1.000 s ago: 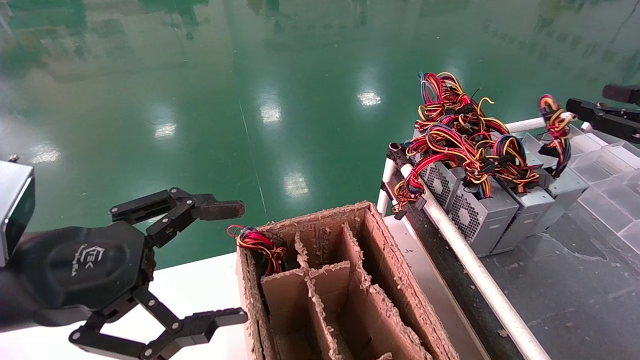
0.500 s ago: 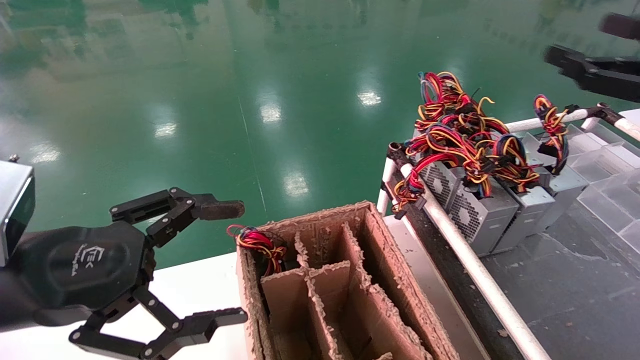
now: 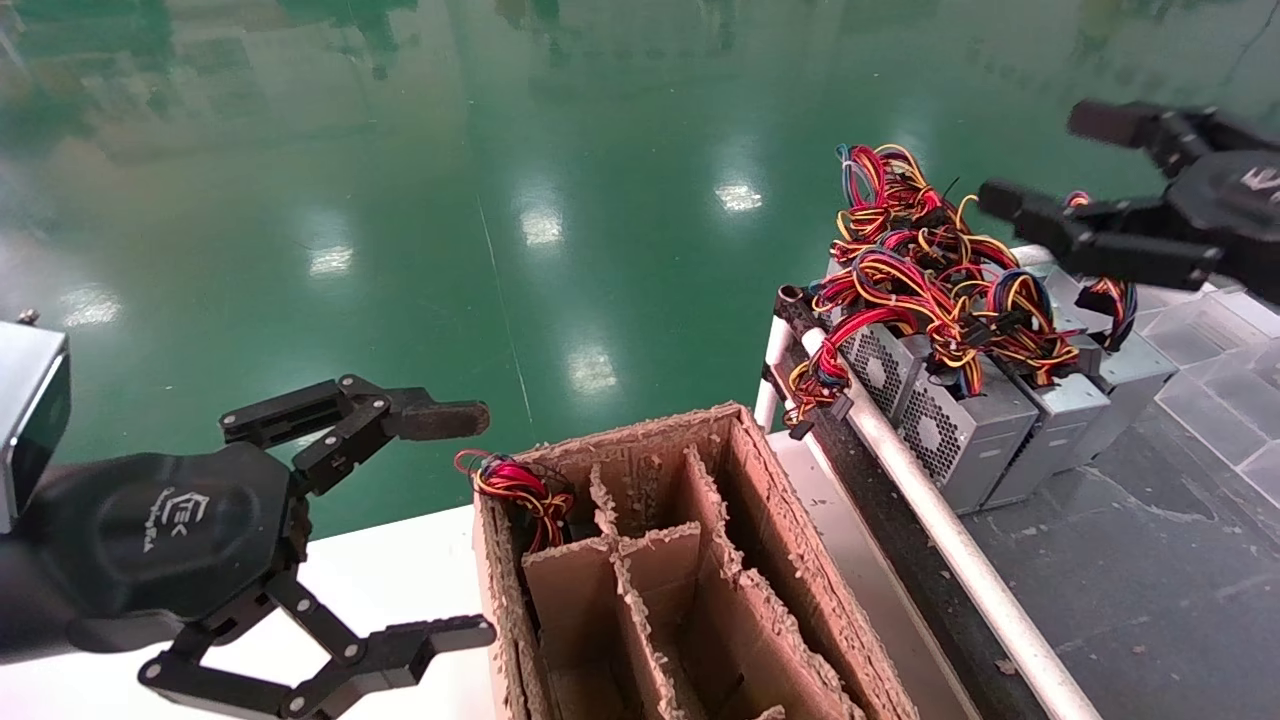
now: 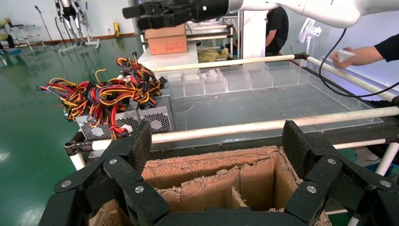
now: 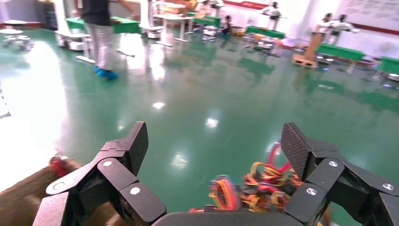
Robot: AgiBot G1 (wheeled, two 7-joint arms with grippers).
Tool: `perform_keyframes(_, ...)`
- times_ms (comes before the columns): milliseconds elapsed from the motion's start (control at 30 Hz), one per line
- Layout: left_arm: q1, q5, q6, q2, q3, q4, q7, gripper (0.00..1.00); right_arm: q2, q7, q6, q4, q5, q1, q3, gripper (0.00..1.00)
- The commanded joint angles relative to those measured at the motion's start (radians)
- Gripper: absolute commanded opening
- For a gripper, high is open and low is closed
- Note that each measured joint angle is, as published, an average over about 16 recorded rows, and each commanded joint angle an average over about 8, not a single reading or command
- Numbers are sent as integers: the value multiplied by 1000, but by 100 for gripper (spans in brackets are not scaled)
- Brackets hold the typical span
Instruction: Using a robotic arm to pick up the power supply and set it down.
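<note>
Head view shows the right gripper hanging in the air at the far right, fingers spread and holding nothing, just above and to the right of the row of power supplies that lean against the white rail on the dark counter, their coloured wires piled on top. The step in hand looks like the move away after setting a power supply down. Next, I judge, the gripper must go to the cardboard box and close on the cables of the power supply left there. At near left the left gripper sits parked and spread wide, empty, beside the cardboard divider box, one far-left cell of which shows wires.
</note>
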Motion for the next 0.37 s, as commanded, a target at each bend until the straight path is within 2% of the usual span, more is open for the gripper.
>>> perform_keyframes(33,0,0,0,0,0,0,0,100,-4,2,-21,12,1,-11,8,100)
perform_keyframes(367,0,0,0,0,0,0,0,100,-22,10,-109,64,7,-57,42,100)
